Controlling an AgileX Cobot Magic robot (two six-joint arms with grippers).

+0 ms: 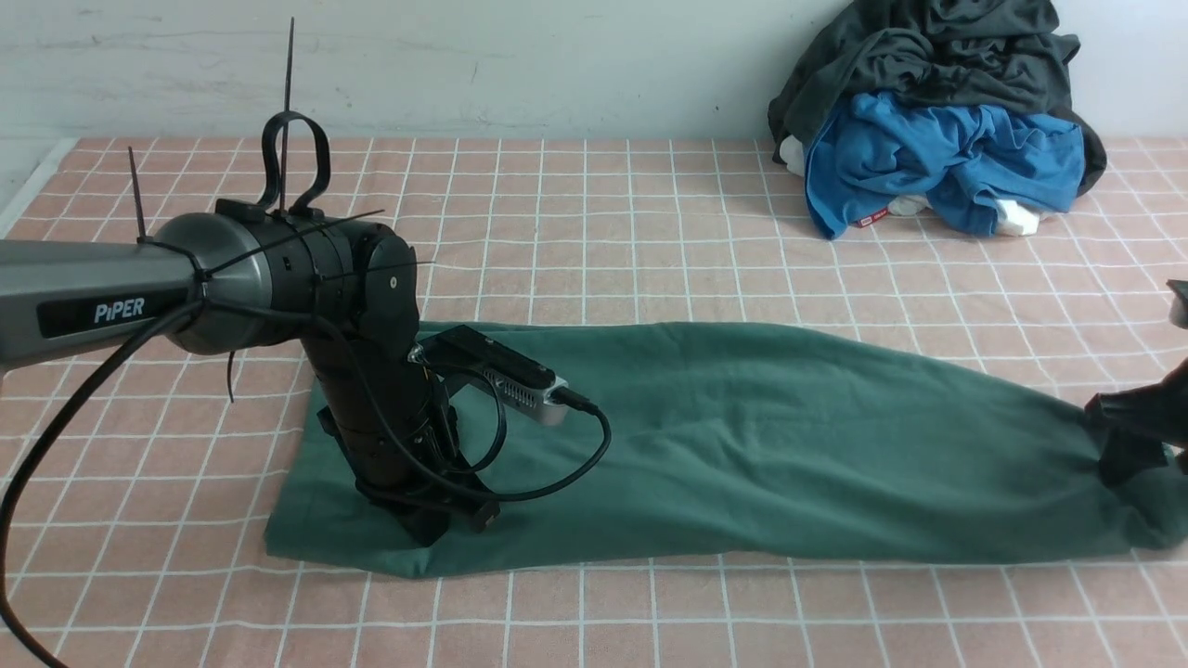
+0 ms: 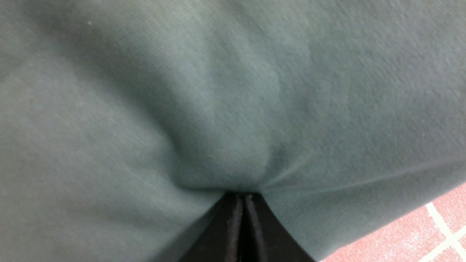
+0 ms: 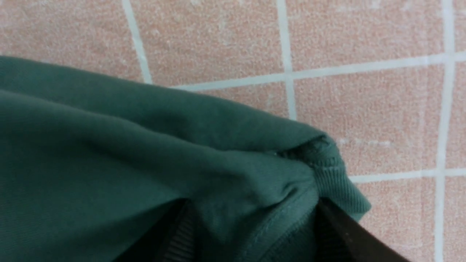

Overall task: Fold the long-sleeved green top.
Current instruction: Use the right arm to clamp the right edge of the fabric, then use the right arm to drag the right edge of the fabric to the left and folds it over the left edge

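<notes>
Front view is showing the green top (image 1: pixel 742 445) lying stretched across the checked table (image 1: pixel 594 232). The left gripper (image 2: pixel 242 203) is pressing shut, pinching puckered cloth. The right gripper (image 3: pixel 255 205), mostly cut off, is straddling a bunched ribbed corner; whether it's gripping, can't tell.

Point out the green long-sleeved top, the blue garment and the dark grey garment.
green long-sleeved top (image 1: pixel 789 445), front view, middle of its flattened body.
blue garment (image 1: pixel 947 153), front view, its crumpled middle folds.
dark grey garment (image 1: pixel 937 56), front view, upper folds, draped over the blue one.
</notes>
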